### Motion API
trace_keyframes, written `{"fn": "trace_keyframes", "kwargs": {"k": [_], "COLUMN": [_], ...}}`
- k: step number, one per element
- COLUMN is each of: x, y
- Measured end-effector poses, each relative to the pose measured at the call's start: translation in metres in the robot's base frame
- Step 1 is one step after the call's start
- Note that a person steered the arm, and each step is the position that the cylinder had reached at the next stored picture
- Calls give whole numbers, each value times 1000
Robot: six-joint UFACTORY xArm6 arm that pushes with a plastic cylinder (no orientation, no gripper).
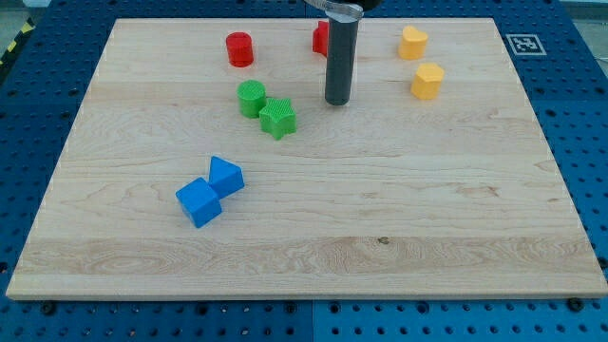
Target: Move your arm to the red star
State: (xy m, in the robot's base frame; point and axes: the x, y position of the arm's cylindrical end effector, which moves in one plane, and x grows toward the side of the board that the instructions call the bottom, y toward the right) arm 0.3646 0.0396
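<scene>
Blue cube and triangle nearest; my tip [338,102] below red star [321,38]

Pale wooden table [380,247], light grain running left to right, one small dark knot near the view's bottom centre. It rests on a blue perforated base [581,123] with regular rows of holes, showing along the view's left, right and bottom edges. A black-and-white square marker [522,44] sits on the base just right of the table's top right corner. A yellow-and-black striped strip [14,43] crosses the view's top left corner. Light is even and soft; shadows on the wood are faint and short. No walls or windows show.
</scene>
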Motion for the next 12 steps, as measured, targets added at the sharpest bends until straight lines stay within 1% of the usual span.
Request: {"fn": "trace_keyframes", "kwargs": {"k": [2,12], "x": [-3,-44], "y": [0,0]}}
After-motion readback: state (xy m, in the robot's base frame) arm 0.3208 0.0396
